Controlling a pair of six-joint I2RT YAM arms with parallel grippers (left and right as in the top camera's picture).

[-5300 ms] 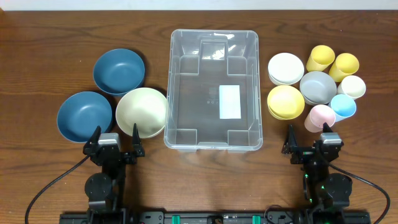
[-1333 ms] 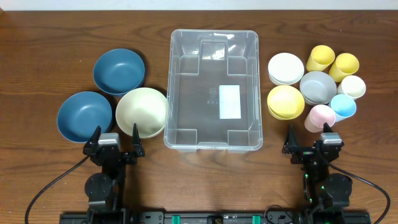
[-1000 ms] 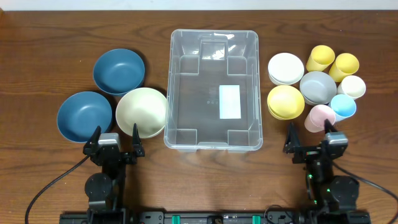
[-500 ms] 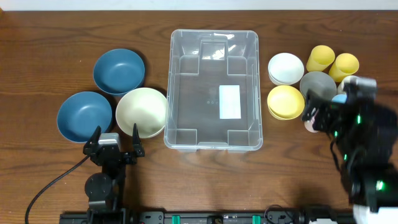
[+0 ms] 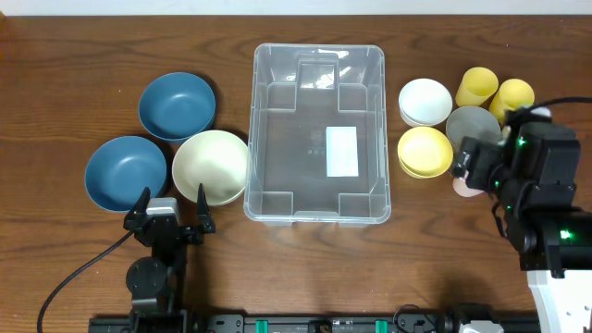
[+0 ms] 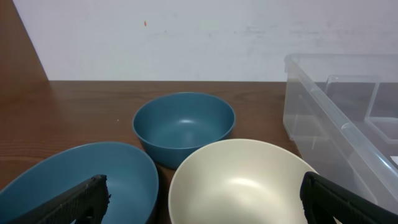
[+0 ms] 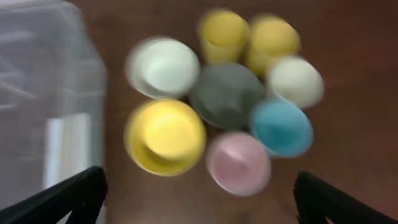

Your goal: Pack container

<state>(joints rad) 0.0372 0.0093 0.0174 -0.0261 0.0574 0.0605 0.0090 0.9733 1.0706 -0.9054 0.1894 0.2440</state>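
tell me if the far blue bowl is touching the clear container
Apart. The overhead view shows bare table between the far blue bowl and the container; the left wrist view shows the same gap.

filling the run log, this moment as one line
left gripper: open, near cream bowl | right gripper: open, above pink cup | container: empty

Container (image 5: 317, 129): large clear plastic rectangular bin, rounded corners, moulded ridges, white label on base; upright, nothing inside, mid-worktop.
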